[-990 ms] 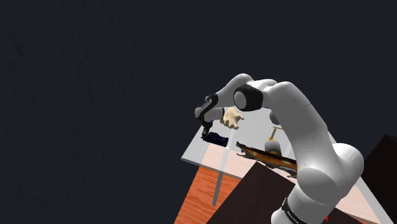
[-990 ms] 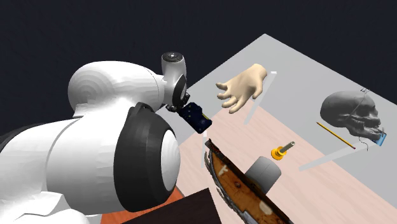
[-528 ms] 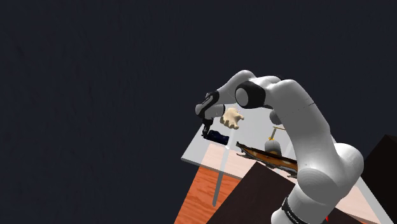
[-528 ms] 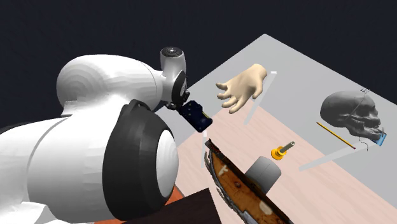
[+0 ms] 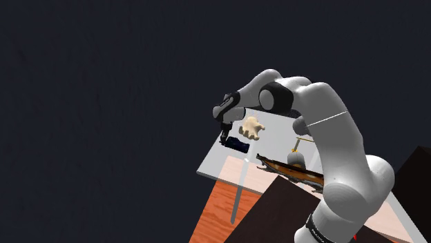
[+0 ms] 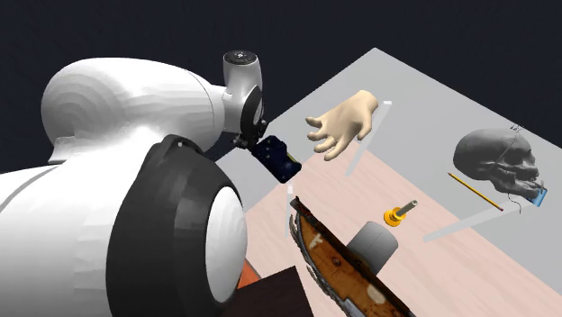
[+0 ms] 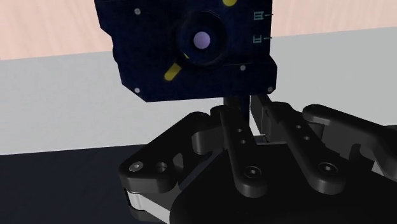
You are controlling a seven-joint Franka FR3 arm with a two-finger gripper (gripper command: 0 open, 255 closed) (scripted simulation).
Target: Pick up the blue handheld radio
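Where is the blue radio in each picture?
Shoulder view: radio near centre, under the end effector.
Second exterior view: radio left of the beige hand.
Wrist view: radio beyond the end effector.
Shared landmark: the end effector, at the radio.

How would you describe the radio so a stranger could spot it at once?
Find the pale table, then its edge nearest the white arm. The radio is there at the black gripper, beside the beige hand model. It's the only dark blue box, with yellow marks.
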